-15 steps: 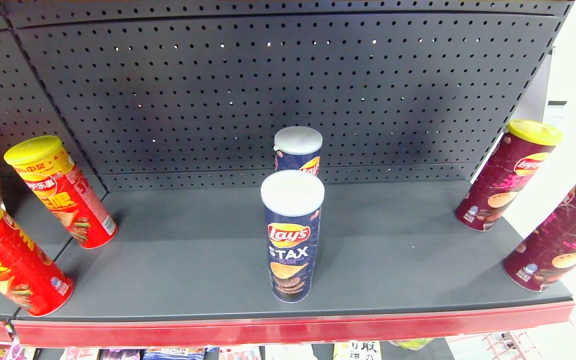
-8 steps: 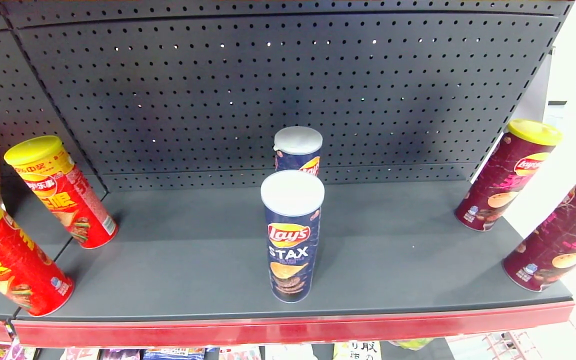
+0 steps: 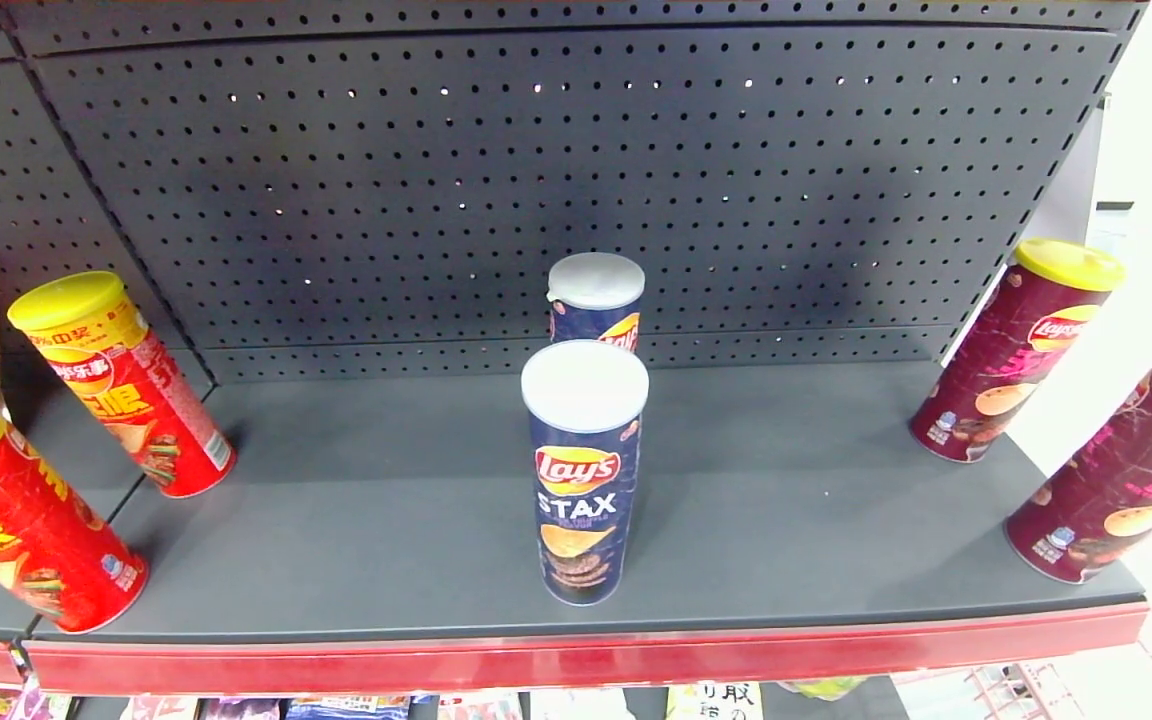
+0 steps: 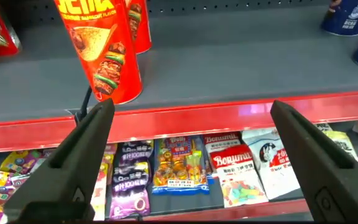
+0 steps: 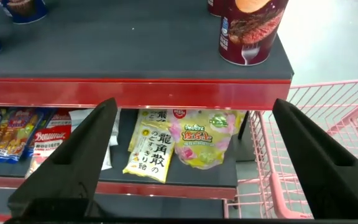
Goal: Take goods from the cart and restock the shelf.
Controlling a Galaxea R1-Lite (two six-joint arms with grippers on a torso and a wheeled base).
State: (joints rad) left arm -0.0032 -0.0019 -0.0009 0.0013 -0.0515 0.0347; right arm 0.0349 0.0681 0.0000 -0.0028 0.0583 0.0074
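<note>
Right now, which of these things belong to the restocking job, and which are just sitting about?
Job: shelf board, two blue cans, pink cart, open, empty left pincer and right pincer.
Just there: red cans, maroon cans, snack packets on the shelf below.

ahead of my left gripper (image 4: 191,107), just past the shelf (image 4: 229,62) lip, the left-end can (image 4: 107,56) stands on the board, with snack packets (image 4: 179,165) on the tier beneath. ahead of my right gripper (image 5: 192,104) the right-end can (image 5: 250,31) stands at the shelf's right end, with pouches (image 5: 185,137) beneath and the cart (image 5: 319,143) off to the right.
</note>
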